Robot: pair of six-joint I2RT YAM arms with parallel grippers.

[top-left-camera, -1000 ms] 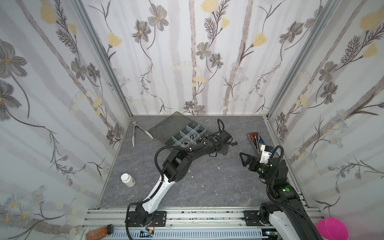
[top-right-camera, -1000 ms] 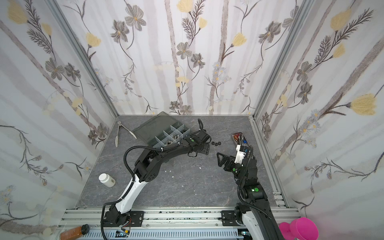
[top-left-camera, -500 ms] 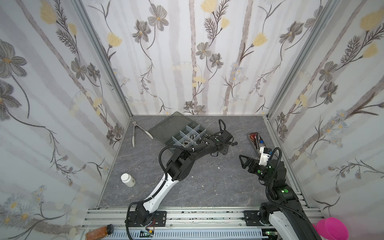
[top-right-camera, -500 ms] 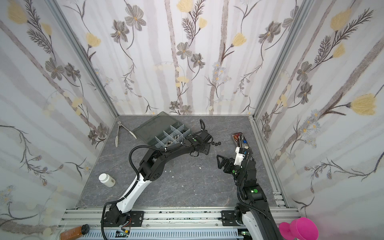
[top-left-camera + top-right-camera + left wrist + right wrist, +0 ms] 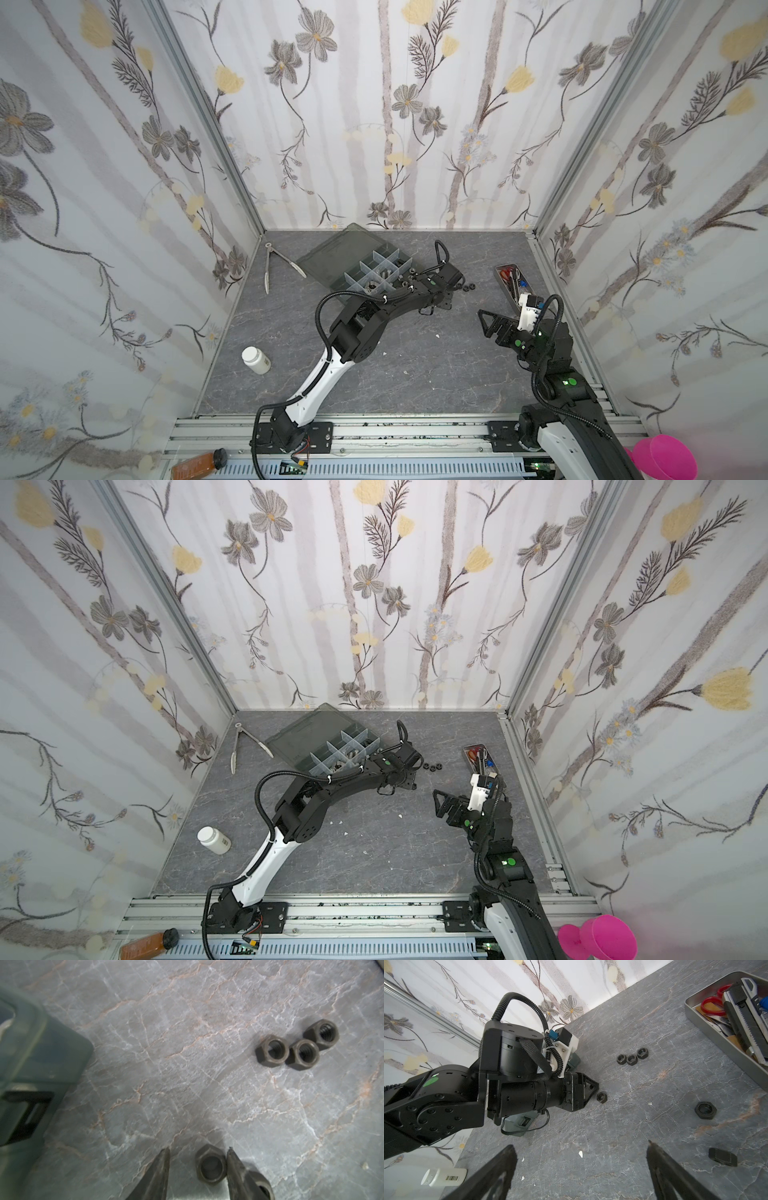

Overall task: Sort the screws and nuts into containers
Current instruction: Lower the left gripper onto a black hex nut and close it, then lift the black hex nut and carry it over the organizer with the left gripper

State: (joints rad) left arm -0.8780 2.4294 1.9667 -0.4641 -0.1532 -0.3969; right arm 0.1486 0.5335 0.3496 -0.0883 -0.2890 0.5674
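Black nut (image 5: 210, 1166): lying flat, bore up.
Left gripper (image 5: 197, 1149): jaws part-way apart, straddling nut, not clamped.
Right gripper (image 5: 581, 1145): jaws wide apart, empty.

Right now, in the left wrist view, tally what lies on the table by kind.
Dark hex nuts: 5 (three clustered, one inside the left end effector, one half hidden beside it)
Organizer box: 1
Total: 6

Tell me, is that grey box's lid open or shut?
Open: the lid lies folded back behind the box, whose inside shows uncovered.
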